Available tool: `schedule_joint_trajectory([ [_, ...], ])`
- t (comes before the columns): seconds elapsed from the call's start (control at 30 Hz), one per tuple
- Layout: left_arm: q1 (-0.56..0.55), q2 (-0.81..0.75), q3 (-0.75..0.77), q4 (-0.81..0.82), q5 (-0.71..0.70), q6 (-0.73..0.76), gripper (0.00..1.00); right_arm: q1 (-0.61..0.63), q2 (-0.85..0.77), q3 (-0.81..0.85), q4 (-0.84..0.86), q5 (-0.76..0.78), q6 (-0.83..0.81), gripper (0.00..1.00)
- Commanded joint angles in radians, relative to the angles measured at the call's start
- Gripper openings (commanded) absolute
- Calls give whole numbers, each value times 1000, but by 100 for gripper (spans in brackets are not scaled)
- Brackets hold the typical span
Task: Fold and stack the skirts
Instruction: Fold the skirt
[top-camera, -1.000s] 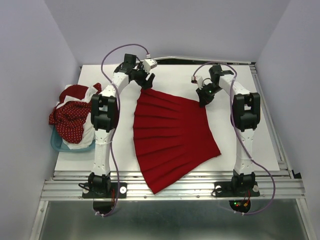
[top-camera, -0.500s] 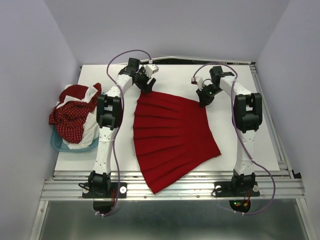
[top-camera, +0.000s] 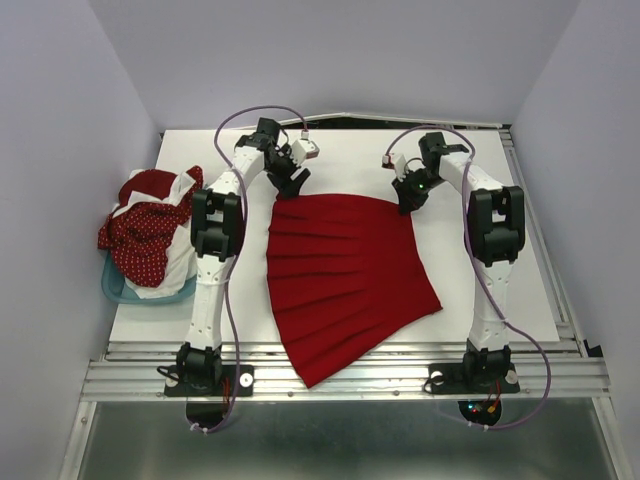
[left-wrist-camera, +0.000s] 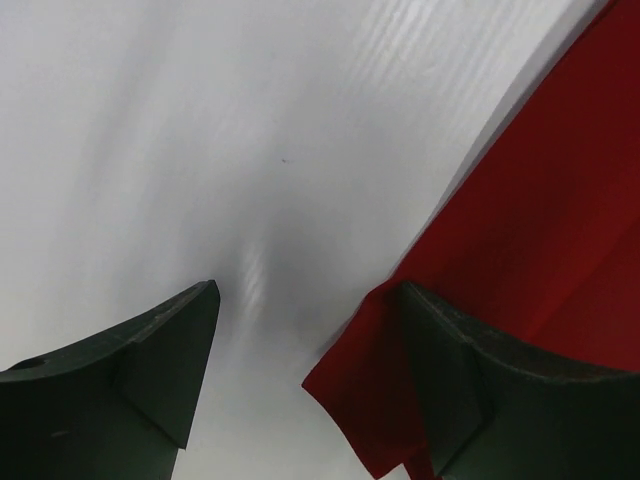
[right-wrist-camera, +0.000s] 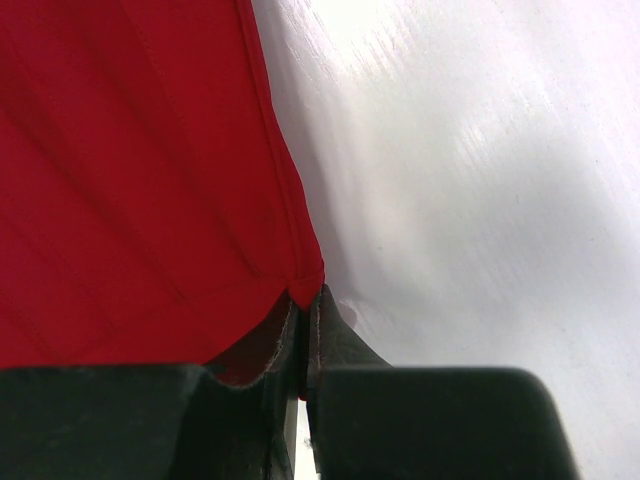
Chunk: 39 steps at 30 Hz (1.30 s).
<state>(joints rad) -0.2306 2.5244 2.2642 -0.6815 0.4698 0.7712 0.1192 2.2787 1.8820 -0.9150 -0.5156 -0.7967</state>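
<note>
Two claws, two states. My left claw (top-camera: 291, 180) stands released just beyond the red skirt's (top-camera: 345, 280) far-left corner, while my right claw (top-camera: 410, 195) is clenched on its far-right corner. A second ago the left one held its corner raised and the waist edge slanted up toward it. Now that edge lies straight and flat on the table (top-camera: 500, 290). The right claw has not shifted.

From above I cannot see between my fingers. The left wrist view shows a wide gap with bare table in it. The skirt's loose corner lies just beside one finger (left-wrist-camera: 480, 380), and the other finger (left-wrist-camera: 150, 350) is clear of cloth. The right wrist view shows my pads (right-wrist-camera: 335, 340) pressed together with the skirt's corner pinched between them.

Only the top view shows the rest. Pleats fan from waist to hem, and the near tip reaches past the table's edge onto the rail (top-camera: 400, 375). Well apart on the skirt's left, a dotted skirt (top-camera: 138, 240) and a white skirt (top-camera: 182, 255) are heaped in a tub (top-camera: 118, 290).
</note>
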Motion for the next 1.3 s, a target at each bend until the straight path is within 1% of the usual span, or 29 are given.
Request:
schedule_joint_trajectory([
  [0.0,22,-44,-14,-168,35,53,85,2,-44,-6,21,11,-13,1],
  [0.17,54,-52,35,-178,136,8,85,2,-42,-4,16,8,-6,1],
  [0.2,66,-58,38,-155,165,-30,85,2,-42,-1,15,6,-4,1],
  [0.33,99,-59,55,-113,268,-105,85,2,-41,-1,10,3,-4,1],
  [0.47,99,-16,98,-164,299,-104,85,2,-38,0,10,8,-2,1],
  [0.67,99,20,75,-211,357,-101,82,2,-36,3,11,6,2,1],
  [0.77,96,20,41,-201,349,-107,80,2,-33,8,11,3,5,1],
  [0.83,96,23,31,-171,337,-139,79,2,-31,14,10,-1,7,1],
  [1.1,100,-16,38,-76,271,-196,78,2,-27,25,-1,2,8,1],
  [1.17,108,-33,31,-47,267,-254,78,2,-25,29,-2,2,8,1],
  [1.23,129,-58,8,43,260,-329,78,2,-24,29,-5,0,8,1],
  [1.27,137,-65,-12,74,260,-401,78,2,-24,29,-7,0,8,1],
])
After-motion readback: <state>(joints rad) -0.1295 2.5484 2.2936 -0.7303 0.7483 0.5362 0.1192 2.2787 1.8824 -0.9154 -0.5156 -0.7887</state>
